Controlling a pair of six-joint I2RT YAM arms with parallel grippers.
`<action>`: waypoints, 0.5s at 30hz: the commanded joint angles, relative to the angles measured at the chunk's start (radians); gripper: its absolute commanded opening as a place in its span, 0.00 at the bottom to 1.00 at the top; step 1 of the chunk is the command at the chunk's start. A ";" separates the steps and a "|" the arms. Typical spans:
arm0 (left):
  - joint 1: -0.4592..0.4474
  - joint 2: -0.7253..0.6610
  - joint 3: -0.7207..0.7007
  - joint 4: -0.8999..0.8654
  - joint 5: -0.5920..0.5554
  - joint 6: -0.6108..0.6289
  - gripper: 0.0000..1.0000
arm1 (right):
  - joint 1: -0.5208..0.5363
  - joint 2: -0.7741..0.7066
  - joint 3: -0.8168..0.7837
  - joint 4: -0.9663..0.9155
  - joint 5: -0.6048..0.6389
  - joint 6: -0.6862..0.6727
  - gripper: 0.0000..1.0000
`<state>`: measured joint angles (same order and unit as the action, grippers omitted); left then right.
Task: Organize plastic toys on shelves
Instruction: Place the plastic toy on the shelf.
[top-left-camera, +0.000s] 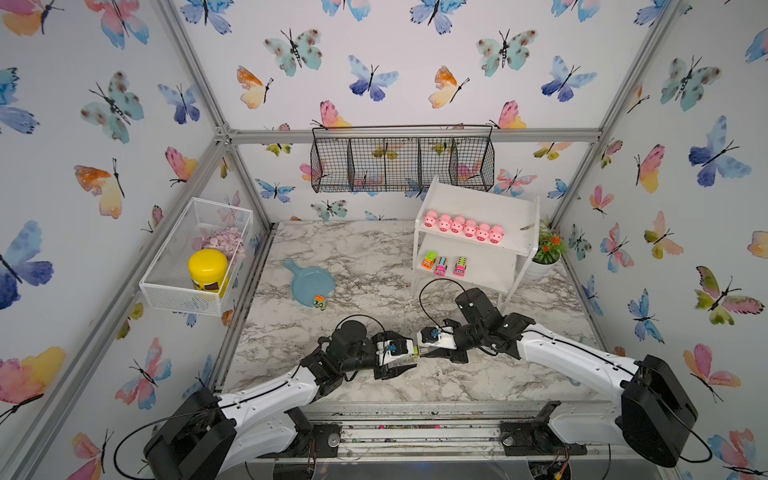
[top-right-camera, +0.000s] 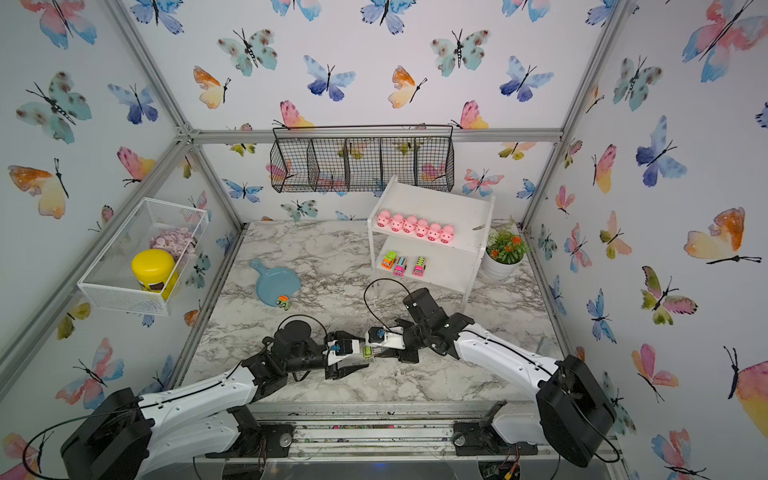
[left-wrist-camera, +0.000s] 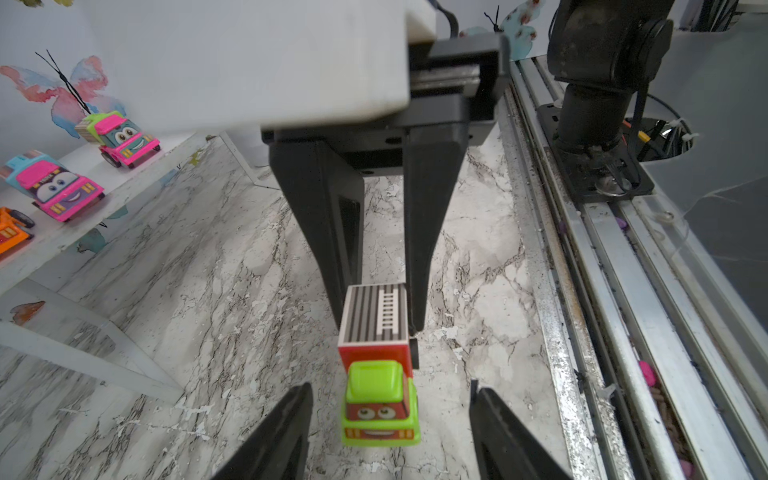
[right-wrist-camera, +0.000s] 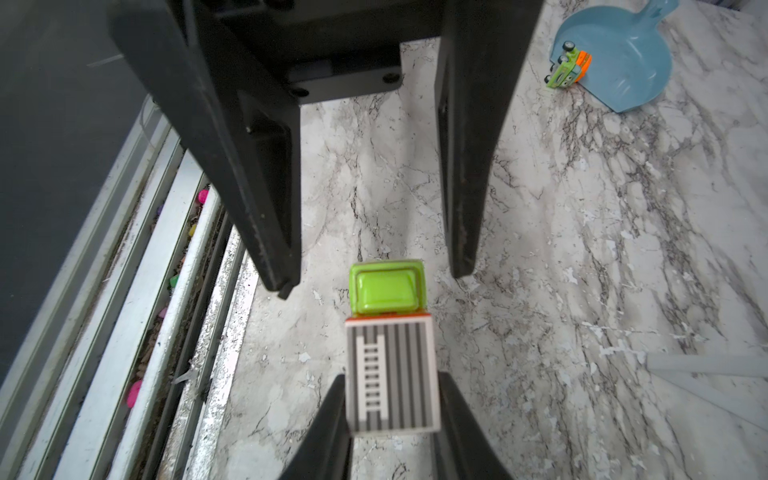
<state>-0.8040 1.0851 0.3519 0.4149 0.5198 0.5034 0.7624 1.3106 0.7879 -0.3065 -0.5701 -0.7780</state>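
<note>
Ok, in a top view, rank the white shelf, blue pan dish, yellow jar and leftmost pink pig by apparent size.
1. white shelf
2. blue pan dish and yellow jar: about alike; the jar sits raised, nearer the camera, so unranked
3. pink pig

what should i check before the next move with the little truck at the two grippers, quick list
1. Hold of the right gripper on the green-cabbed plastic truck with a striped ladder roof: ok, jaws pressed on both sides of its box.
2. The left gripper not touching that truck: ok, its fingers flank the cab with gaps either side.
3. Carry path free: not ok, the cab sits between those fingers.
4. Room on the lower board of the white two-tier wooden shelf: ok, three small trucks at one end, bare board beside them.
5. Every truck shelved: not ok, a green-and-orange truck lies at the rim of the blue pan-shaped dish.
</note>
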 joint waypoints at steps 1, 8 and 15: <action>0.005 0.022 0.017 0.021 0.019 -0.014 0.59 | -0.002 -0.002 0.007 -0.017 -0.033 -0.001 0.28; 0.005 0.072 0.044 0.013 0.018 -0.020 0.51 | -0.002 -0.009 0.007 -0.019 -0.033 -0.003 0.28; 0.005 0.093 0.064 0.009 0.031 -0.032 0.44 | -0.002 -0.010 0.007 -0.020 -0.035 -0.004 0.28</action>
<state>-0.8040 1.1717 0.4007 0.4164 0.5220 0.4843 0.7624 1.3106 0.7879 -0.3065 -0.5800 -0.7784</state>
